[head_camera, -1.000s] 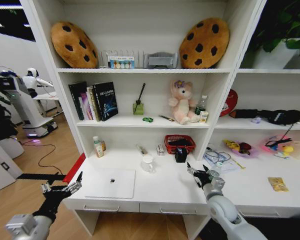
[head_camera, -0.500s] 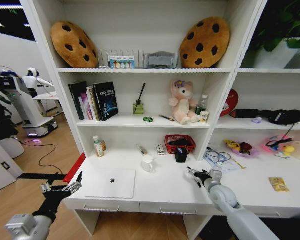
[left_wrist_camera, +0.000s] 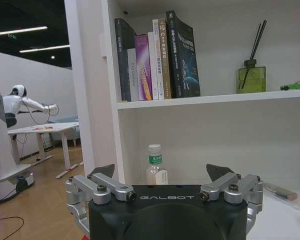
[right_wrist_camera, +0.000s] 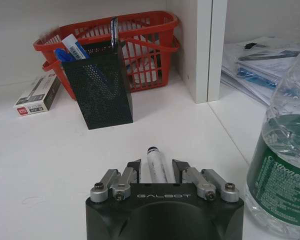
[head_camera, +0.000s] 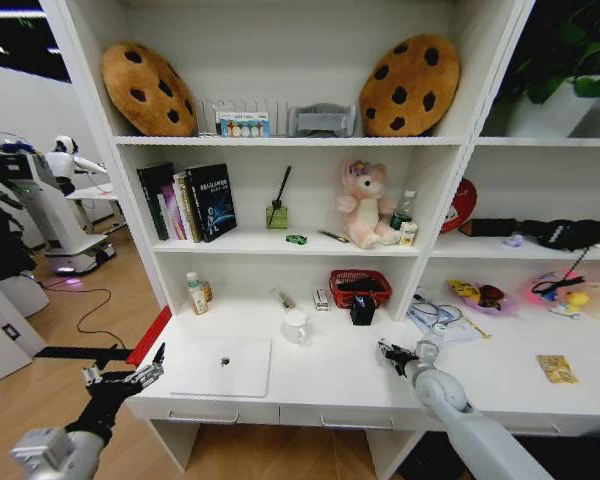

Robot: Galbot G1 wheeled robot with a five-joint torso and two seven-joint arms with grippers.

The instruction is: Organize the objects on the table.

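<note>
One pen (right_wrist_camera: pixel 157 166) lies between the closing right gripper (right_wrist_camera: pixel 155 172) fingers, low over the white table (head_camera: pixel 330 375) at five o'clock. Silver laptop (head_camera: pixel 222 366) lies untouched at seven o'clock; left gripper (left_wrist_camera: pixel 163 176) waits spread. Most tidying remains.

I see a white table (head_camera: pixel 330 385) carrying a silver laptop (head_camera: pixel 222 366). The red mesh basket (right_wrist_camera: pixel 140 40) sits behind a black perforated pen holder (right_wrist_camera: pixel 97 85). Both cookie cushions (head_camera: pixel 148 88) are tan with dark brown spots, and the plush toy (head_camera: pixel 365 205) is pink.
</note>
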